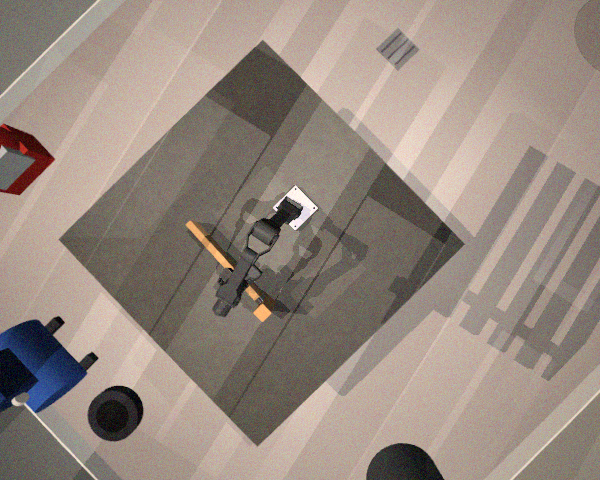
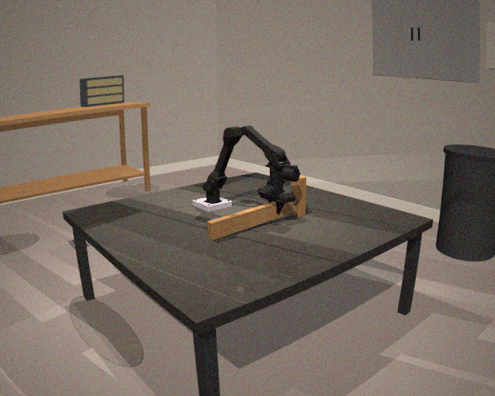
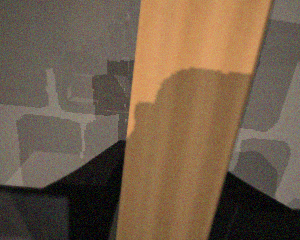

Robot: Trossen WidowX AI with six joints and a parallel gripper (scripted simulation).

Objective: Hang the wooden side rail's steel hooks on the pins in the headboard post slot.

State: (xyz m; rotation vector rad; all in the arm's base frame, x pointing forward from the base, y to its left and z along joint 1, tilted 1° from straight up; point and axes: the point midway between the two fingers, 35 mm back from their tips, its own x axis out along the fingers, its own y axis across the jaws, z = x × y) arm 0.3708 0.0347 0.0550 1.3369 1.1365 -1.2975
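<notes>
The wooden side rail point(image 1: 206, 241) point(image 2: 239, 219) point(image 3: 190, 150) lies across the dark table point(image 1: 135, 206) point(image 2: 281, 272), its far end down on the table top. Its other end meets the short upright headboard post point(image 1: 263, 311) point(image 2: 301, 191). My gripper point(image 1: 237, 281) point(image 2: 279, 208) point(image 3: 154, 151) is shut on the rail close to the post end, gripping it from above. In the wrist view the rail fills the middle and my dark fingers flank it at the bottom. The hooks and the pins in the slot are hidden by my arm and the post.
The arm's white base plate point(image 1: 304, 198) point(image 2: 200, 205) sits on the table behind the rail. Off the table stand a dark barrel point(image 2: 471, 205), a wooden shelf point(image 2: 68, 112), a blue machine point(image 1: 26, 361) and a red box point(image 1: 11, 157).
</notes>
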